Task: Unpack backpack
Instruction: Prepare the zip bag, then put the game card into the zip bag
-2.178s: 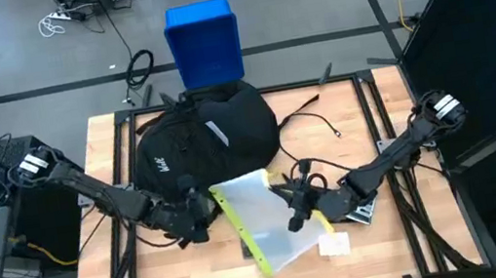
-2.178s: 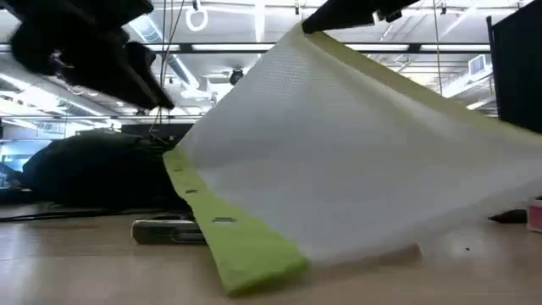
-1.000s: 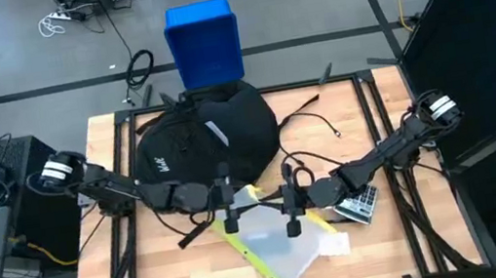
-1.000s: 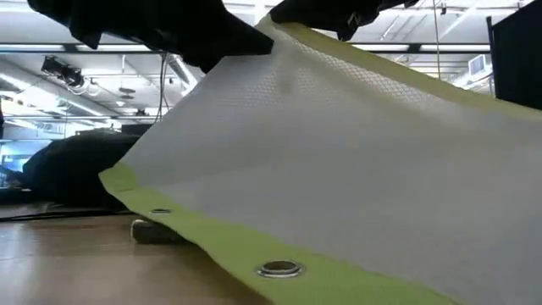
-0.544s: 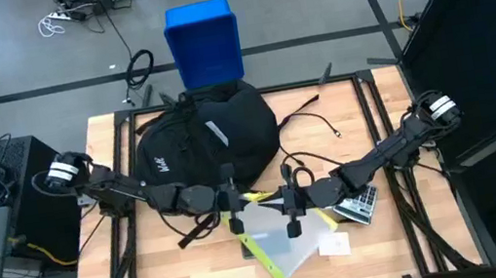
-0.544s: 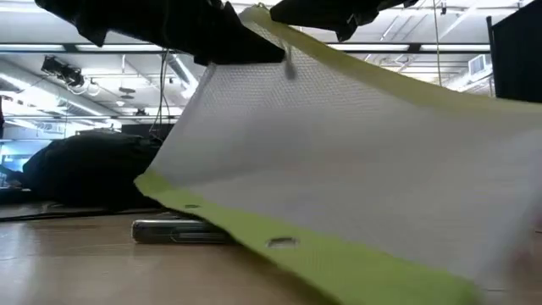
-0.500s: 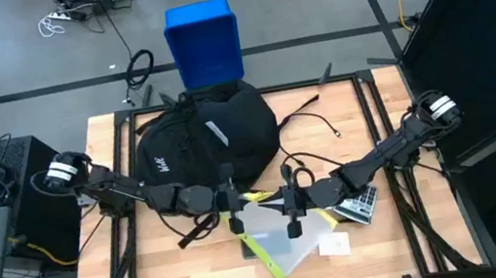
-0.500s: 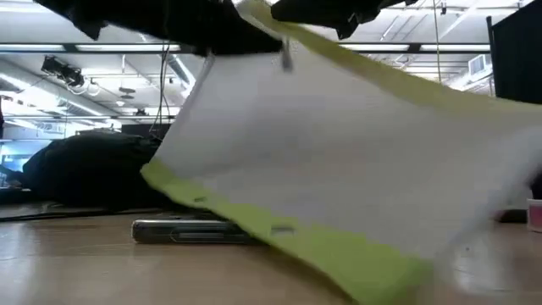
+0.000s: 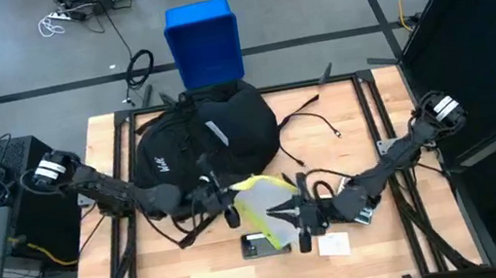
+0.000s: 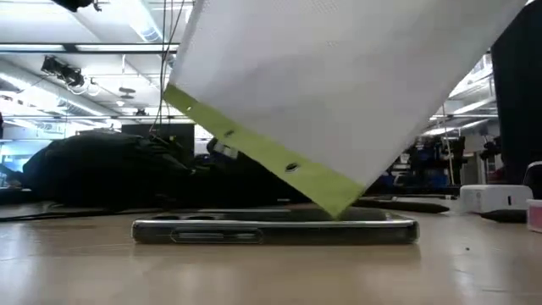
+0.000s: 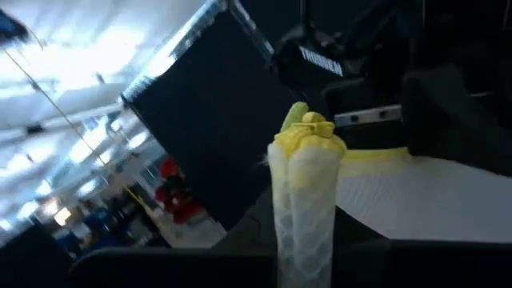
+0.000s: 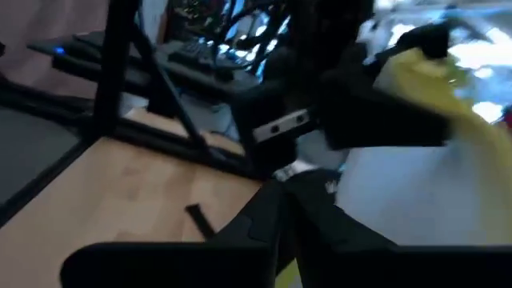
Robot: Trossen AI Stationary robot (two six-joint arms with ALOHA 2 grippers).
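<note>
Backpack: the black backpack (image 9: 204,141) lies on the far left part of the wooden counter (image 9: 342,105), its white label and small white logo print facing up; in the low view it is the dark mound at the far left (image 10: 93,169).

Left jaws: the left gripper (image 9: 227,199) sits just in front of the backpack's near edge, apart from the fabric. It is clamped on the bunched yellow-green corner of a white mesh pouch (image 9: 262,201); the left wrist view shows that corner gathered into a narrow column (image 11: 306,200) between its fingers.

Right jaws: the right gripper (image 9: 297,214) is toward the counter's middle, farther from the backpack than the left one, at the pouch's opposite edge. It is in contact with the pouch, but how far it is open cannot be told.

Pouch: held up off the counter between the two grippers. In the low view it hangs as a broad white sheet with a yellow-green border and metal eyelets (image 10: 339,93), and it stands between that camera and both grippers.

Phone: a dark smartphone (image 9: 264,245) lies flat on the counter under the raised pouch, nearer the front edge; the low view shows it side-on (image 10: 275,230).

Other items: a small white card (image 9: 334,242) lies just beside the phone, and a black cable (image 9: 309,120) trails across the counter beyond the right gripper.

Behind the counter: a blue plastic box (image 9: 204,42) stands on the floor, just beyond the backpack.
</note>
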